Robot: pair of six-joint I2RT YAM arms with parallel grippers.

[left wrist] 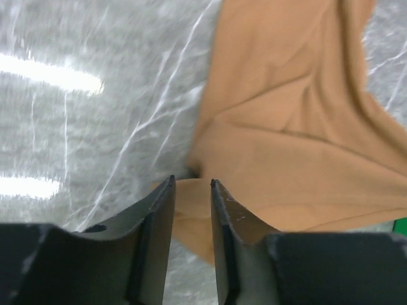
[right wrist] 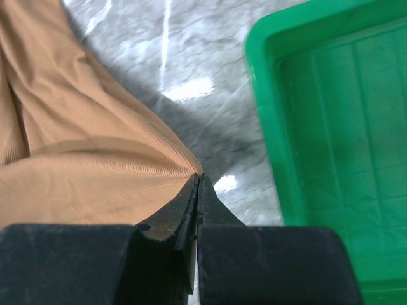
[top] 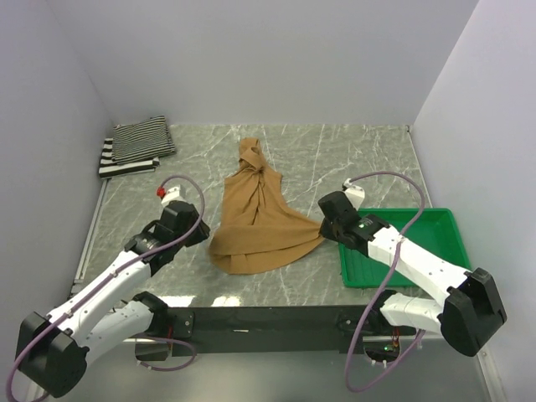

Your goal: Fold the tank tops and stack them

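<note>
The plain tan-brown tank top (top: 260, 222) lies spread and wrinkled at the table's middle, straps toward the back. My left gripper (top: 204, 233) is open at its near left corner; in the left wrist view the jaws (left wrist: 192, 184) straddle the edge of the tan cloth (left wrist: 292, 127) with a gap between them. My right gripper (top: 323, 224) is shut on the top's right hem corner, and the cloth (right wrist: 82, 146) is pinched at the tips (right wrist: 198, 179). The pinstriped top (top: 144, 138) lies folded on the wide-striped top (top: 126, 166) at the back left.
A green plastic tray (top: 440, 230) sits at the right, just beside my right arm; its rim (right wrist: 261, 76) is close to the right jaws. Grey walls enclose the marble table on the left, back and right.
</note>
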